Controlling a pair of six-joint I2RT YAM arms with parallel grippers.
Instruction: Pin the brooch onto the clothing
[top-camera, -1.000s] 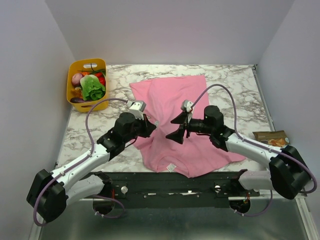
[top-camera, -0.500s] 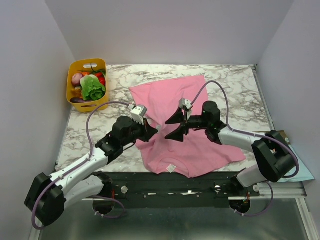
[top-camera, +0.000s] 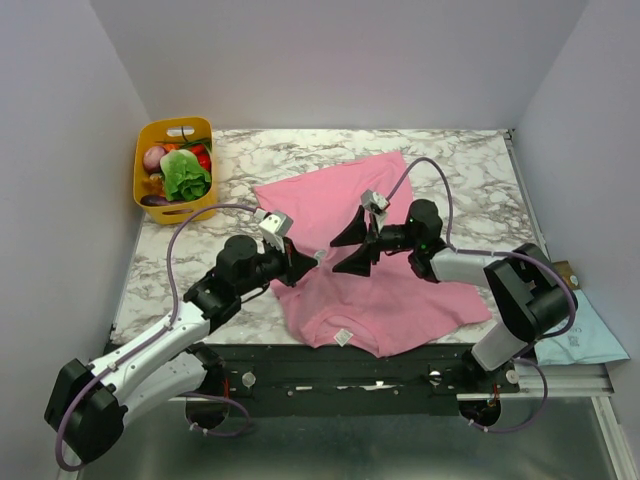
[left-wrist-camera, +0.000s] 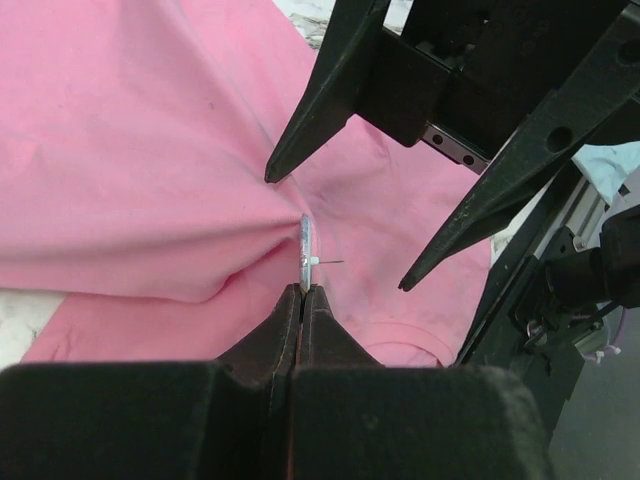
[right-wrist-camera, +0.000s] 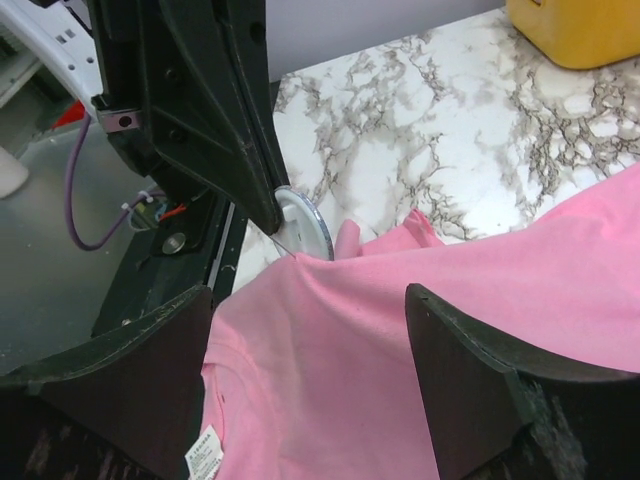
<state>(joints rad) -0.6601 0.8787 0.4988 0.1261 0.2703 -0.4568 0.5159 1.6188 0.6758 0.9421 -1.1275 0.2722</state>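
Observation:
The pink T-shirt (top-camera: 385, 250) lies on the marble table, its white label (top-camera: 343, 336) at the near neckline. My left gripper (top-camera: 312, 261) is shut on the brooch (left-wrist-camera: 305, 250), a small round disc held edge-on with its thin pin poking through a raised fold of the shirt (left-wrist-camera: 150, 170). From the right wrist the brooch (right-wrist-camera: 305, 222) shows as a round disc at the left gripper's tip, against the shirt (right-wrist-camera: 450, 330). My right gripper (top-camera: 345, 255) is open, its fingers (left-wrist-camera: 320, 100) spread either side of the fold, just beyond the brooch, holding nothing.
A yellow basket (top-camera: 203, 132) of vegetables stands at the table's far left. A brown packet (top-camera: 567, 270) and a pale blue sheet (top-camera: 590, 335) lie at the right edge. The black rail (top-camera: 360, 365) runs along the near edge.
My right gripper has turned toward the left gripper. The left gripper has raised the brooch, lifting a fold of the shirt. The shirt's far edge has shifted slightly left.

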